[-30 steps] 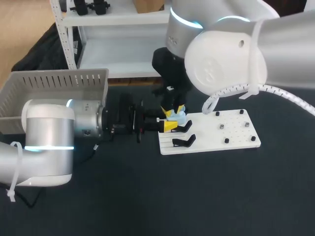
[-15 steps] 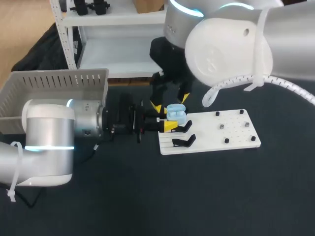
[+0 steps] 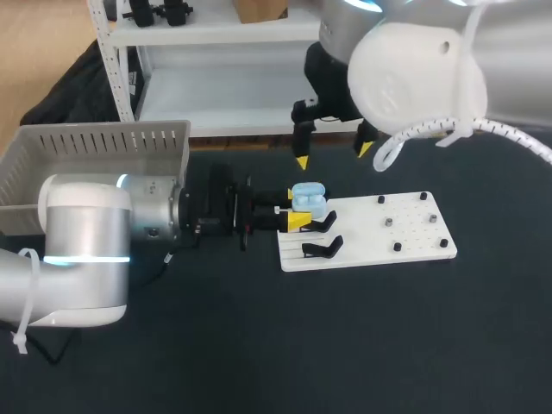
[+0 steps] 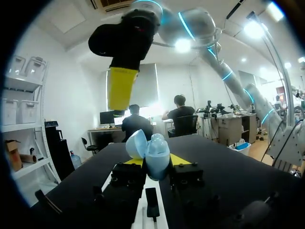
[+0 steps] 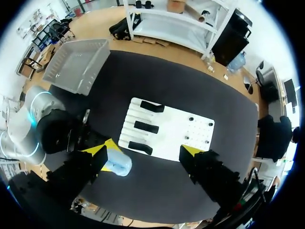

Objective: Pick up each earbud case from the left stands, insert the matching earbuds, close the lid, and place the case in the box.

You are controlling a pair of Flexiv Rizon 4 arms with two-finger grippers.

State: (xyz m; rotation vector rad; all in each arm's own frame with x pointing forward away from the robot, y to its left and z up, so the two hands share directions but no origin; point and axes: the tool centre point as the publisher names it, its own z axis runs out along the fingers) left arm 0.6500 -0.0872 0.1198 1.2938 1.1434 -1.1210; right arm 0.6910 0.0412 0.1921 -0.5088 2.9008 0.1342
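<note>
My left gripper [image 3: 294, 213] is shut on a light blue earbud case [image 3: 308, 198] at the left end of the white board [image 3: 371, 235]. In the left wrist view the case [image 4: 155, 156] stands between the yellow fingertips [image 4: 180, 159] with its lid [image 4: 135, 143] swung open. My right gripper [image 3: 332, 155] hangs open above and behind the case, holding nothing. From the right wrist view its gripper [image 5: 144, 152] is high over the board [image 5: 176, 131], with the case [image 5: 119, 163] below beside one of its tips. Three black stands [image 3: 323, 247] on the board are bare.
A grey slatted basket [image 3: 95, 155] stands at the back left, behind my left arm [image 3: 86, 250]. Small black pegs [image 3: 397, 247] dot the board's right half. The dark table stretches out in front of the board.
My right gripper has opened, let go of the case and risen up and back to the right. The left gripper has kept still with the case.
</note>
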